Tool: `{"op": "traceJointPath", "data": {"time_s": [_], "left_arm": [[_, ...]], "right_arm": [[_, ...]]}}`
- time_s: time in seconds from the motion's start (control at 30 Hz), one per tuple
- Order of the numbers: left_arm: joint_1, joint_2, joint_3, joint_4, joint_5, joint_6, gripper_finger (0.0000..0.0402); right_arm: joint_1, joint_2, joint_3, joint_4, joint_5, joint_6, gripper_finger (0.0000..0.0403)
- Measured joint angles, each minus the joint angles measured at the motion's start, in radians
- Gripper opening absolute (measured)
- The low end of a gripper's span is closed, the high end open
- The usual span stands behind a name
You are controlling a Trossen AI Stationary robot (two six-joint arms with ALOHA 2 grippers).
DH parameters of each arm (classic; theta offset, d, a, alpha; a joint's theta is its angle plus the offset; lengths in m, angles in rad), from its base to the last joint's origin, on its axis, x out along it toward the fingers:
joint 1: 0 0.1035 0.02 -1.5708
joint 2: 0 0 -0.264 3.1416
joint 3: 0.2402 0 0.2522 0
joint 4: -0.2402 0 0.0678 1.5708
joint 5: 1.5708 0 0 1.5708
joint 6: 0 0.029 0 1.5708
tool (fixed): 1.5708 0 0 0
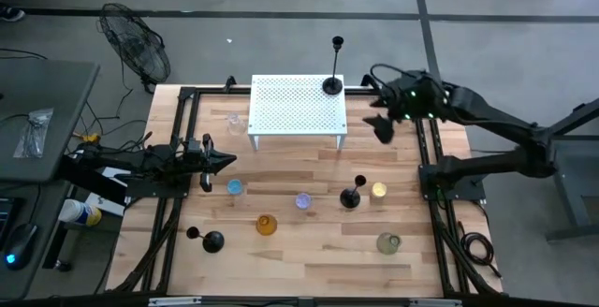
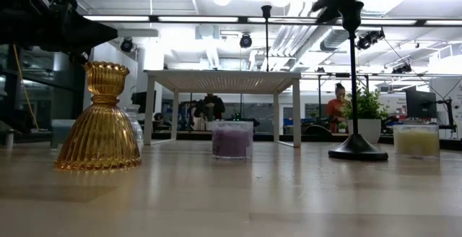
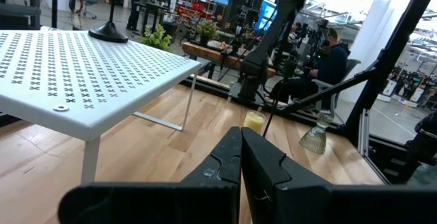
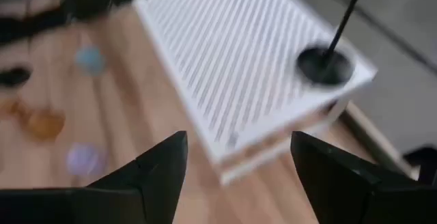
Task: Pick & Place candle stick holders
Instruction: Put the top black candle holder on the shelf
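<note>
Candlestick (image 1: pixel 349 196) near-right looks next — one (image 1: pixel 333 80) already on white rack (image 1: pixel 298 107); drop right gripper (image 1: pixel 382 127), jaws apart, over stem — left gripper (image 1: pixel 225 161) pinched together, idle

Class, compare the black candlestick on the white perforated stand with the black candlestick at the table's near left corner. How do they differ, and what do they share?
Both black candlesticks have a long thin stem. The first one stands on the white perforated stand; the other one sits on the bare wooden table. The first one is nearer the open right claw. Both are black, with a round base.
</note>
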Motion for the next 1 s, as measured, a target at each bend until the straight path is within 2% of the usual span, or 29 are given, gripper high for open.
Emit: {"op": "traceJointPath", "data": {"time_s": [0.13,0.23,0.5,0.7,1.0], "left_arm": [[0.000,0.000,0.000,0.000,0.000,0.000,0.0001],[0.000,0.000,0.000,0.000,0.000,0.000,0.0001],[0.000,0.000,0.000,0.000,0.000,0.000,0.0001],[0.000,0.000,0.000,0.000,0.000,0.000,0.0001],[0.000,0.000,0.000,0.000,0.000,0.000,0.0001]], "right_arm": [[0.053,-0.047,0.000,-0.144,0.000,-0.005,0.0254],[0.092,-0.062,-0.019,-0.185,-0.013,0.000,0.0254],[0.202,-0.108,-0.204,-0.113,-0.106,0.122,0.0254],[0.318,-0.129,-0.310,-0.085,-0.107,0.136,0.0254],[0.474,-0.124,-0.412,0.066,-0.114,0.137,0.0254]]}}
